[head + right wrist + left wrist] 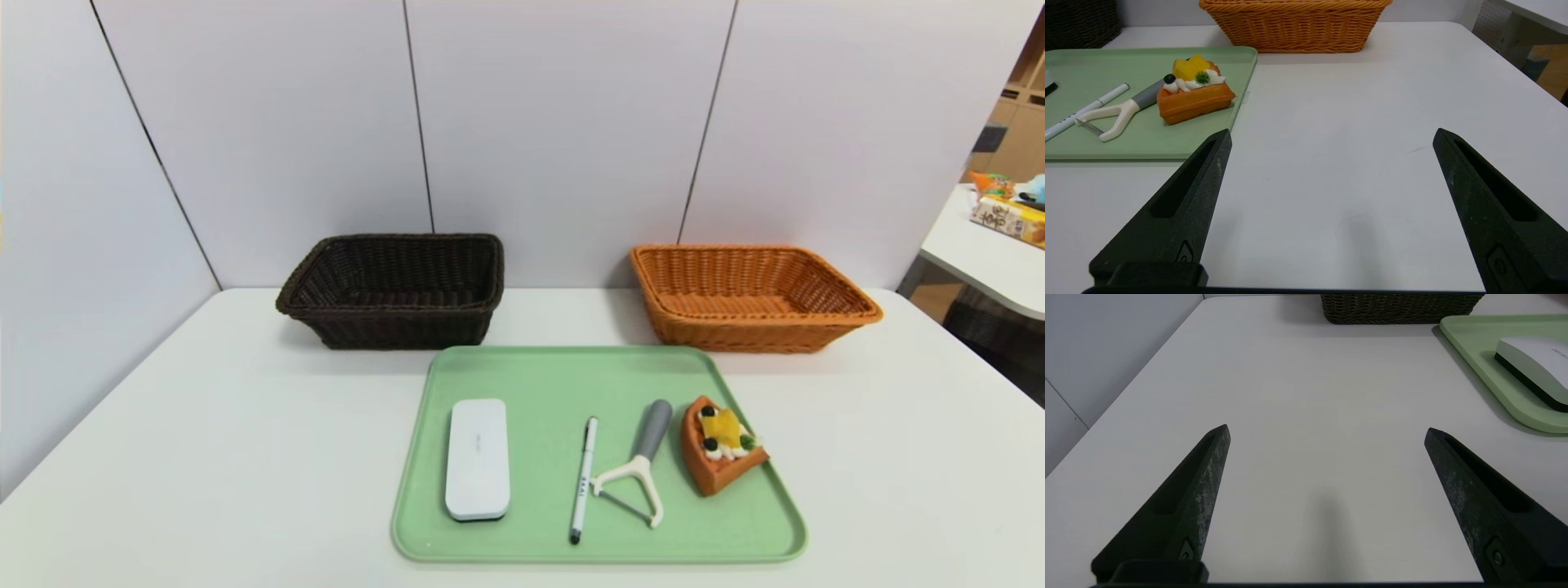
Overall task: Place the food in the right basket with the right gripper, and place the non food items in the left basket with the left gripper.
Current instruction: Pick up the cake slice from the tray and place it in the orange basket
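Note:
On the pale green tray [539,384] lie a flat white case [478,457], a slim white pen [583,479], a grey-handled white peeler [641,465] and the tart wedge food [720,445]. Behind the tray stand the dark brown left basket [396,287] and the orange-tan right basket [747,296]. Neither arm shows in the head view. My left gripper [1327,430] hangs open over bare table, left of the tray [1478,339] and case [1535,363]. My right gripper [1331,136] is open over bare table, right of the tart [1194,90], peeler [1122,112] and pen [1081,110].
Grey partition walls close the table's back and left sides. A second white table [988,249] with packaged goods stands to the right, past my table's right edge. Bare tabletop lies on both sides of the tray.

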You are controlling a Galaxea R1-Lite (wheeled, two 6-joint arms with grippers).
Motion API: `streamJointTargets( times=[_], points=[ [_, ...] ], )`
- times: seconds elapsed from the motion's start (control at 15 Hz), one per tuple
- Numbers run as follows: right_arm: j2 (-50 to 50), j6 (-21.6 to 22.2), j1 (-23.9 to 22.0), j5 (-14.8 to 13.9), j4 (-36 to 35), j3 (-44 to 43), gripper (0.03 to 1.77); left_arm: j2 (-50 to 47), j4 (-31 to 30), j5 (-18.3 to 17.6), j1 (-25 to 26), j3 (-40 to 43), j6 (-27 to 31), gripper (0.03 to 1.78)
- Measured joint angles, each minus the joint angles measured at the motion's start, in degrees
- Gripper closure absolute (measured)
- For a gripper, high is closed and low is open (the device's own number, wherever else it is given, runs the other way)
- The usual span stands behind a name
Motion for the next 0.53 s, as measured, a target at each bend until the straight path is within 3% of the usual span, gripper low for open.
streamJointTargets(
  times=[0.53],
  points=[
    [0.0,-0.5,0.0,0.0,0.1,0.0,0.10,0.0,0.0,0.0,0.0,0.0,0.1,0.12]
  ],
)
